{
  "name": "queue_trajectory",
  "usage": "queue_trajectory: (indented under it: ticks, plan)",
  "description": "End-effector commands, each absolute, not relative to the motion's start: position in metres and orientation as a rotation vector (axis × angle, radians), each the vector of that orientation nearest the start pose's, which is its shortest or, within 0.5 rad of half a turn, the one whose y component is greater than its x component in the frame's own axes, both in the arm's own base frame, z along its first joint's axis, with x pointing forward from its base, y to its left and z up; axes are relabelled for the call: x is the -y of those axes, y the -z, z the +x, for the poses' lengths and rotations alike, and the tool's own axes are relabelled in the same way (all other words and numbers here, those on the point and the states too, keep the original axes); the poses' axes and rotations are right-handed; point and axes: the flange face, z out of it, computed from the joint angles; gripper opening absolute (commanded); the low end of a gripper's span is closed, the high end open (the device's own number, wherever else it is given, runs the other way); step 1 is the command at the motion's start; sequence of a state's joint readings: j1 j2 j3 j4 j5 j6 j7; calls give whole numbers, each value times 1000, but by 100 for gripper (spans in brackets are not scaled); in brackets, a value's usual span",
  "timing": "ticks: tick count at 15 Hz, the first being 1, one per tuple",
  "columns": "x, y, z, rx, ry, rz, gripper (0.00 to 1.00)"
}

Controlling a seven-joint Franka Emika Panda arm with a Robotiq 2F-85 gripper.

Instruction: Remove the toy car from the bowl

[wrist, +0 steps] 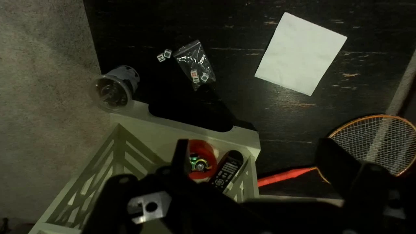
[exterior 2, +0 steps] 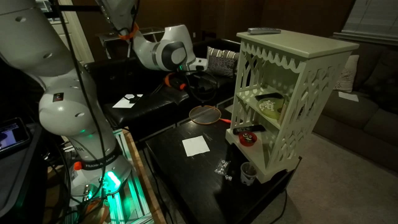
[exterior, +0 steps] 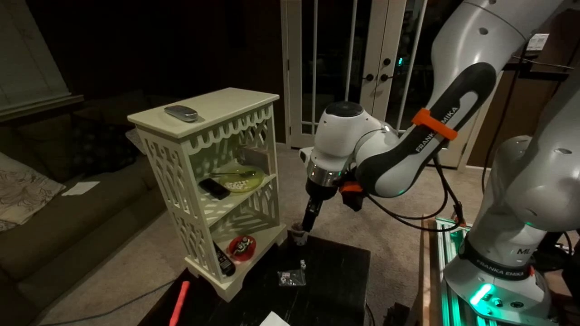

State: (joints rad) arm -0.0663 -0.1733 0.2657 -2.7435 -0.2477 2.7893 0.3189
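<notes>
Far left in the wrist view, a cup stands on the counter beside the shelf unit, between ten and eleven o'clock from the red bowl; the approach should pass clear of it. Next, the toy car rests in the bowl on the unit's bottom board. The hand, fingers well apart and gripping nothing, would best enter low through the open front, beneath the middle board, straddle the car, close on its body rather than the rim, and lift before backing out. A remote lies just beside the bowl at four o'clock, likely leaving a finger little room there. Obscured, left to right: one finger masks the bowl's nine-o'clock side and perhaps an end of the car; the hand's dark body covers the unit toward six o'clock; at three o'clock the other finger crosses the racket. In an exterior view the fingers overlap the cup, and contact is not resolved.
</notes>
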Motion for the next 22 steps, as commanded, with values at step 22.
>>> queue_trajectory:
  ticks: [22]
  plan:
    - [-25, -118, 502, -320, 258, -3003, 100]
